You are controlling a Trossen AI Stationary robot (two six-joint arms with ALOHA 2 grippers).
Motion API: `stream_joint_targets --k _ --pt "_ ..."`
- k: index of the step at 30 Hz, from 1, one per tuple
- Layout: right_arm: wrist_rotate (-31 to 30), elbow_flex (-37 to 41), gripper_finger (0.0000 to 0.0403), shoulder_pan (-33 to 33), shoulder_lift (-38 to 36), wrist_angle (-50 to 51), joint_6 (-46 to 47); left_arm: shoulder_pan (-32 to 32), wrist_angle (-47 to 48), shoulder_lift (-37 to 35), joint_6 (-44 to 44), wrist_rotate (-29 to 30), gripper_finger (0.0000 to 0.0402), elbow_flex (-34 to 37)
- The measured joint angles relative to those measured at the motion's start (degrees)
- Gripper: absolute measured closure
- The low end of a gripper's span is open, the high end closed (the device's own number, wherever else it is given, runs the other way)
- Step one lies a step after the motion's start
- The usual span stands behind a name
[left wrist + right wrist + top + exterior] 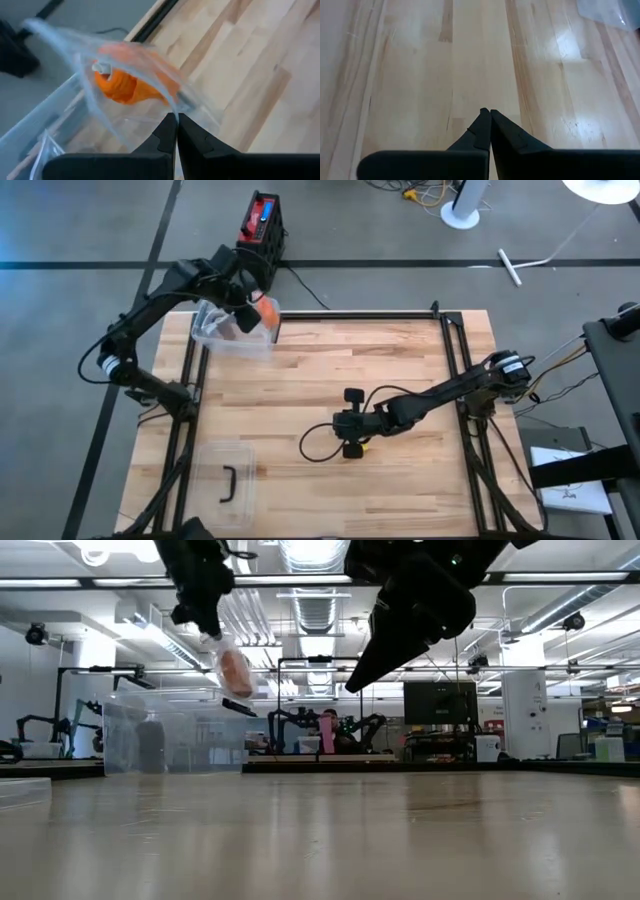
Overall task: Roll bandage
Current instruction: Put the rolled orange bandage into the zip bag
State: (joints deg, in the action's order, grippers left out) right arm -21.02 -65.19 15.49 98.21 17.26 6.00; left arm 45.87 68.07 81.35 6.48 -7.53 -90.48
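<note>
Two grippers, both clenched. Landmark: the clear bin (232, 332) on the far left corner of the wooden table (400, 370).

Nearest the camera side, well away from the bin: a clear lid (226, 475) with a dark handle lies flat on the table's near left part.

Mid-table, right of and nearer than the bin, well apart from it: right gripper (352, 423) hangs over bare wood, fingers pressed together tip to tip in the right wrist view (485, 114), nothing between them. In the low view it hangs above the tabletop, not touching (358, 680).

At the bin: left gripper (243, 308) sits above it, fingers closed (172, 120) on the edge of a clear plastic bag (135, 75). Inside the bag is the orange bandage (120, 86), loosely bunched, with a small pale clip at one end. In the low view the bag (232, 665) with the bandage hangs from the gripper, above the bin's (172, 735) rim. From above, the orange shows at the bin's far right corner (268, 314). Cannot tell whether the bag's bottom touches the bin.

Beyond the bin, off the table: a black and red box (262, 225) on the floor.
</note>
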Motion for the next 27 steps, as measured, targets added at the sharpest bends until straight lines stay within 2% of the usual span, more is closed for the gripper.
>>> stream_joint_targets --k 6,10,19,24,27 --pt "0.02 0.00 0.0401 0.02 0.00 0.28 -0.05 3.42 6.37 2.90 4.05 -0.03 0.0401 -0.33" --pt "0.02 0.00 0.0400 -0.13 0.00 0.18 -0.11 4.86 9.48 3.77 4.50 2.71 0.0401 -2.74" --pt "0.19 0.07 0.0400 0.02 0.00 0.21 0.42 5.19 11.57 3.79 5.05 5.68 0.0401 -7.19" --pt "0.23 0.07 0.0400 0.02 0.00 0.30 0.87 5.24 13.00 3.77 4.91 9.86 0.0401 -7.76" --pt "0.42 0.11 0.0400 0.13 0.00 0.31 1.49 5.39 13.08 3.75 4.64 10.14 0.0401 -7.61"
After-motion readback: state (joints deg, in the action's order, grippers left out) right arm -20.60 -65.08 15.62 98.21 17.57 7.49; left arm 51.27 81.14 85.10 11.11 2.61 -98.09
